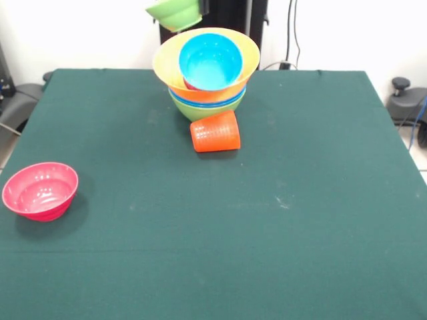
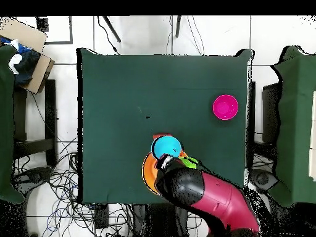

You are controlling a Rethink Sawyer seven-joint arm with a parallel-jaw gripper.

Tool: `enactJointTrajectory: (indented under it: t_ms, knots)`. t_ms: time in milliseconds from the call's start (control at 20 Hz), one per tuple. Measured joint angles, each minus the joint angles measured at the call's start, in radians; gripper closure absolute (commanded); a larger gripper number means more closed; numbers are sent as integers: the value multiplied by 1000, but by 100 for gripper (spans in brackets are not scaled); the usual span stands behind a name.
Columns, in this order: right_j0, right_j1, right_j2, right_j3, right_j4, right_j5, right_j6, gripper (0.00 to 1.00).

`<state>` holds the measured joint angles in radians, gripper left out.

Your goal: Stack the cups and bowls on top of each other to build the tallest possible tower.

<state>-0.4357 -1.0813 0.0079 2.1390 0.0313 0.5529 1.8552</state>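
Mostly hidden, the end effector (image 1: 200,7) carries a cropped green bowl (image 1: 175,13).

Tower (image 1: 205,90): green bowl lowest, 2 blue rims, wide orange-yellow bowl, light-blue bowl (image 1: 210,61) tilted inside. Ribbed orange-red cup (image 1: 215,132) on its side, touching tower's base. Pink-red bowl (image 1: 40,191) upright, well apart. Small green bowl (image 1: 175,13) aloft, tilted.

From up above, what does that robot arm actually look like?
The arm is a thick, rounded tube, like a padded sleeve. Most of it is deep red, and the end section nearest the bowls is glossy black. A small white part shows at its tip. The gripper itself is hidden, and I can make out no markings or cables on the arm.
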Motion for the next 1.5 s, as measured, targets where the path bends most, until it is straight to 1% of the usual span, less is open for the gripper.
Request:
enactJointTrajectory:
  t_ms: [300,600,800,950,1000,1200,1300,1500]
  knots:
    - [-2,-28,0,3,0,19,0,100]
    - [-1,-30,3,5,0,19,0,100]
    - [13,-30,3,5,0,19,0,100]
    - [37,-29,3,4,0,19,0,100]
    - [65,-30,3,-1,0,25,0,100]
    - [131,-29,3,-26,0,57,0,100]
    - [162,-26,3,-49,0,90,0,100]
    - [189,-9,3,-92,0,134,0,100]
